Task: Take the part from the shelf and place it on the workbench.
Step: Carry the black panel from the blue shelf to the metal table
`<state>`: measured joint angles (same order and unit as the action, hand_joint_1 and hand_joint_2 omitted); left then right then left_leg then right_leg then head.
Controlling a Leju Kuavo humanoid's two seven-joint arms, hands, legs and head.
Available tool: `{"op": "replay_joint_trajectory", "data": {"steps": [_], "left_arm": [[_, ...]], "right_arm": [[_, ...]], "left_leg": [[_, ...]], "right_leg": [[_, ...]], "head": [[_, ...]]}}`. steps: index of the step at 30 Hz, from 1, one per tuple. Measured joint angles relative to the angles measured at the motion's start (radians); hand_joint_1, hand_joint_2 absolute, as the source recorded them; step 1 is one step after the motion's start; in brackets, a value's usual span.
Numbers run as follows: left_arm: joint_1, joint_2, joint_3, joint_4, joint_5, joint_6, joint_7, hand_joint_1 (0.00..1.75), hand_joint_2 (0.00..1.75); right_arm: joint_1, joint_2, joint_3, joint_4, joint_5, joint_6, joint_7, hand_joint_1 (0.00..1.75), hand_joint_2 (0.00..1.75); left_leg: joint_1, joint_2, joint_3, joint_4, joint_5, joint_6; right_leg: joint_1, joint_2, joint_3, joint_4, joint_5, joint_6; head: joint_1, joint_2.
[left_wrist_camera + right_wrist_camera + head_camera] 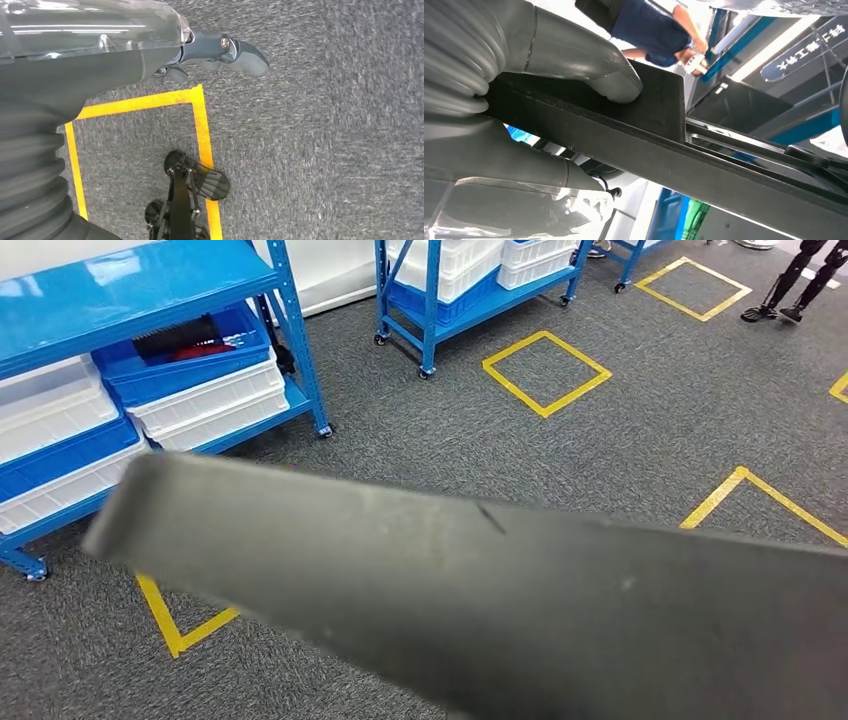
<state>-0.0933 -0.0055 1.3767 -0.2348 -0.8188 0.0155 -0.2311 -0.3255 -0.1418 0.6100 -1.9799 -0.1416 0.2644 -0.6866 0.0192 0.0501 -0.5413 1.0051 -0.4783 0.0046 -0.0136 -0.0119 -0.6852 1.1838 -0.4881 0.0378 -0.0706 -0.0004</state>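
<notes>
- The right hand [524, 95] grips the part [500, 600], a long flat dark grey bar: the thumb presses one face and the fingers [509, 165] close under the other.
- In the head view the part slants across the lower frame, held above the grey carpet [640, 420].
- The left hand [220, 52] hangs over the carpet with nothing in it, fingers loosely apart.
- A blue shelf [150, 280] with white and blue bins [210, 400] stands at the carpet's far left; yellow tape squares [546, 372] mark the floor.
- A person in a blue top [649, 30] shows beyond the part.
</notes>
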Motion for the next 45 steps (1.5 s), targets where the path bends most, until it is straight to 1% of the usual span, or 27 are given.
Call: {"op": "replay_joint_trajectory", "data": {"steps": [2,3,5,7,9,11,12,13,15,17,19,21,23,25,26,27,28,29,32,34,36,38,40,42,43,44,45], "left_arm": [[-0.001,-0.004,0.000,0.000,0.001,0.006,-0.004,0.00,1.75],[-0.001,-0.005,0.000,0.000,0.002,0.009,-0.007,0.00,1.75],[-0.001,-0.006,0.000,0.001,0.004,0.013,-0.013,0.00,1.75],[-0.003,-0.007,0.000,0.001,0.004,0.014,-0.016,0.00,1.75],[-0.002,-0.007,0.000,0.001,0.005,0.014,-0.018,0.00,1.75],[0.002,-0.007,0.000,0.001,0.005,0.015,-0.018,0.00,1.75],[0.004,-0.007,0.000,0.001,0.004,0.016,-0.018,0.00,1.75],[0.005,-0.007,0.000,0.001,0.003,0.017,-0.018,0.00,1.75],[0.005,-0.005,0.000,0.001,-0.003,0.019,-0.020,0.00,1.75],[0.005,0.000,0.000,0.001,-0.008,0.019,-0.023,0.00,1.75],[0.005,0.006,0.000,0.001,-0.007,0.019,-0.027,0.00,1.75],[0.004,0.012,0.000,0.001,0.002,0.021,-0.032,0.00,1.75],[0.003,0.015,0.000,0.001,0.010,0.023,-0.039,0.00,1.75],[0.006,0.018,0.000,0.001,0.013,0.024,-0.047,0.00,1.75],[0.009,0.020,0.000,0.001,0.013,0.024,-0.050,0.00,1.75],[0.012,0.022,0.000,0.001,0.013,0.024,-0.051,0.00,1.75],[0.013,0.023,0.001,0.001,0.013,0.024,-0.051,0.00,1.75],[0.013,0.025,0.001,0.001,0.014,0.024,-0.051,0.00,1.75],[0.013,0.029,0.001,0.001,0.014,0.022,-0.050,0.00,1.75],[0.012,0.031,0.001,0.001,0.014,0.022,-0.050,0.00,1.75],[0.010,0.032,0.001,0.001,0.014,0.022,-0.049,0.00,1.75],[0.007,0.033,0.001,0.001,0.014,0.022,-0.049,0.00,1.75],[0.008,0.034,0.001,0.001,0.015,0.025,-0.046,0.00,1.75],[0.012,0.035,0.004,0.001,0.021,0.033,-0.034,0.00,1.75],[0.014,0.036,0.006,0.001,0.025,0.037,-0.028,0.00,1.75],[0.016,0.036,0.008,0.001,0.028,0.041,-0.023,0.00,1.75],[0.017,0.036,0.011,0.001,0.030,0.043,-0.020,0.00,1.75]], "right_arm": [[-0.013,0.000,0.001,0.006,-0.018,0.004,-0.003,1.75,1.75],[-0.018,-0.001,0.002,0.010,-0.027,0.006,-0.006,1.75,1.75],[-0.023,-0.002,0.002,0.016,-0.042,0.011,-0.008,1.75,1.75],[-0.025,-0.003,0.002,0.021,-0.048,0.015,-0.009,1.75,1.75],[-0.029,-0.003,0.002,0.025,-0.050,0.019,-0.010,1.75,1.75],[-0.031,-0.003,0.002,0.030,-0.051,0.022,-0.010,1.75,1.75],[-0.030,-0.003,0.002,0.033,-0.052,0.022,-0.010,1.75,1.75],[-0.030,-0.003,0.003,0.036,-0.054,0.022,-0.010,1.75,1.75],[-0.029,-0.003,0.002,0.038,-0.060,0.021,-0.010,1.75,1.75],[-0.029,-0.003,0.002,0.038,-0.067,0.015,-0.010,1.75,1.75],[-0.025,-0.005,0.002,0.037,-0.071,0.006,-0.011,1.75,1.75],[-0.012,-0.012,0.001,0.032,-0.069,-0.001,-0.011,1.75,1.75],[0.002,-0.024,-0.001,0.019,-0.061,-0.008,-0.011,1.75,1.75],[0.014,-0.039,-0.006,0.004,-0.053,-0.020,-0.012,1.75,1.75],[0.020,-0.048,-0.010,-0.003,-0.051,-0.027,-0.011,1.75,1.75],[0.028,-0.057,-0.016,-0.009,-0.049,-0.032,-0.009,1.75,1.75],[0.038,-0.067,-0.023,-0.017,-0.048,-0.037,-0.007,1.75,1.75],[0.046,-0.077,-0.031,-0.027,-0.047,-0.040,-0.004,1.75,1.75],[0.058,-0.100,-0.055,-0.054,-0.046,-0.046,0.000,1.75,1.75],[0.061,-0.107,-0.064,-0.067,-0.046,-0.048,0.001,1.75,1.75],[0.066,-0.112,-0.069,-0.075,-0.046,-0.048,0.002,1.75,1.75],[0.069,-0.116,-0.073,-0.082,-0.046,-0.047,0.003,1.75,1.75],[0.071,-0.117,-0.076,-0.086,-0.046,-0.047,0.004,1.75,1.75],[0.086,-0.119,-0.081,-0.089,-0.048,-0.041,0.004,1.75,1.75],[0.100,-0.121,-0.088,-0.092,-0.050,-0.028,0.003,1.75,1.75],[0.117,-0.123,-0.100,-0.096,-0.052,-0.004,-0.001,1.75,1.75],[0.134,-0.124,-0.116,-0.102,-0.051,0.030,-0.004,1.75,1.75]], "left_leg": [[-0.004,0.015,0.004,0.002,-0.005,-0.009],[-0.007,0.021,0.006,0.002,-0.007,-0.013],[-0.009,0.036,0.009,0.001,-0.010,-0.024],[-0.005,0.025,0.006,0.014,-0.024,-0.034],[-0.001,-0.015,-0.030,0.094,-0.073,-0.041],[-0.001,-0.038,-0.098,0.233,-0.132,-0.045],[-0.001,-0.041,-0.124,0.281,-0.142,-0.047],[0.000,-0.042,-0.134,0.293,-0.132,-0.048],[0.002,-0.051,-0.098,0.198,-0.061,-0.048],[0.006,-0.086,-0.042,0.072,-0.009,-0.044],[0.005,-0.106,-0.021,0.026,-0.004,-0.036],[0.004,-0.090,-0.019,0.019,0.000,-0.023],[0.006,-0.072,-0.015,0.010,0.006,-0.008],[0.003,-0.051,-0.013,0.006,0.008,0.002],[0.001,-0.040,-0.014,0.006,0.008,0.005],[-0.001,-0.029,-0.014,0.006,0.007,0.005],[-0.002,-0.018,-0.014,0.006,0.006,0.006],[-0.002,-0.008,-0.013,0.006,0.005,0.005],[-0.006,0.016,-0.006,0.007,-0.002,-0.004],[-0.010,0.031,-0.002,0.008,-0.007,-0.014],[-0.011,0.045,0.002,0.005,-0.010,-0.024],[-0.007,0.022,-0.005,0.029,-0.031,-0.033],[-0.004,-0.022,-0.047,0.127,-0.089,-0.038],[-0.003,-0.039,-0.111,0.259,-0.143,-0.039],[-0.003,-0.041,-0.130,0.291,-0.145,-0.039],[-0.003,-0.042,-0.130,0.284,-0.126,-0.039],[-0.002,-0.045,-0.112,0.236,-0.090,-0.038]], "right_leg": [[0.008,-0.031,0.068,-0.127,0.041,-0.011],[0.012,-0.039,0.081,-0.156,0.046,-0.017],[0.017,-0.027,0.081,-0.165,0.045,-0.030],[0.013,-0.011,0.083,-0.173,0.050,-0.042],[0.009,0.004,0.087,-0.180,0.054,-0.053],[0.010,0.022,0.087,-0.180,0.054,-0.058],[0.011,0.033,0.087,-0.179,0.054,-0.059],[0.011,0.044,0.087,-0.178,0.054,-0.059],[0.010,0.067,0.089,-0.173,0.051,-0.056],[0.010,0.088,0.084,-0.162,0.047,-0.047],[0.010,0.106,0.076,-0.156,0.048,-0.036],[0.008,0.119,0.072,-0.158,0.052,-0.023],[0.009,0.091,0.057,-0.127,0.030,-0.013],[0.008,0.043,0.005,-0.017,-0.030,-0.008],[0.007,0.030,-0.029,0.053,-0.060,-0.005],[0.006,0.024,-0.057,0.108,-0.078,-0.003],[0.004,0.021,-0.069,0.131,-0.078,-0.002],[0.003,0.017,-0.059,0.111,-0.059,-0.002],[0.007,-0.025,0.049,-0.089,0.027,-0.012],[0.015,-0.043,0.084,-0.158,0.042,-0.023],[0.017,-0.023,0.082,-0.164,0.044,-0.034],[0.014,-0.005,0.086,-0.173,0.049,-0.047],[0.011,0.011,0.089,-0.178,0.053,-0.056],[0.013,0.030,0.089,-0.178,0.052,-0.059],[0.014,0.042,0.090,-0.177,0.052,-0.060],[0.014,0.053,0.091,-0.176,0.051,-0.059],[0.014,0.064,0.092,-0.174,0.050,-0.057]], "head": [[0.000,0.000],[0.000,0.000],[0.000,0.000],[0.000,0.000],[0.000,0.000],[0.000,0.000],[0.000,0.000],[0.000,0.000],[0.000,0.000],[0.000,0.000],[0.000,0.000],[0.000,0.000],[0.000,0.000],[0.000,0.000],[0.000,0.000],[0.000,0.000],[0.000,0.000],[0.000,0.000],[0.000,0.000],[0.000,0.000],[0.000,0.000],[0.000,0.000],[0.000,0.000],[0.000,0.000],[0.000,0.000],[0.000,0.000],[0.000,0.000]]}}
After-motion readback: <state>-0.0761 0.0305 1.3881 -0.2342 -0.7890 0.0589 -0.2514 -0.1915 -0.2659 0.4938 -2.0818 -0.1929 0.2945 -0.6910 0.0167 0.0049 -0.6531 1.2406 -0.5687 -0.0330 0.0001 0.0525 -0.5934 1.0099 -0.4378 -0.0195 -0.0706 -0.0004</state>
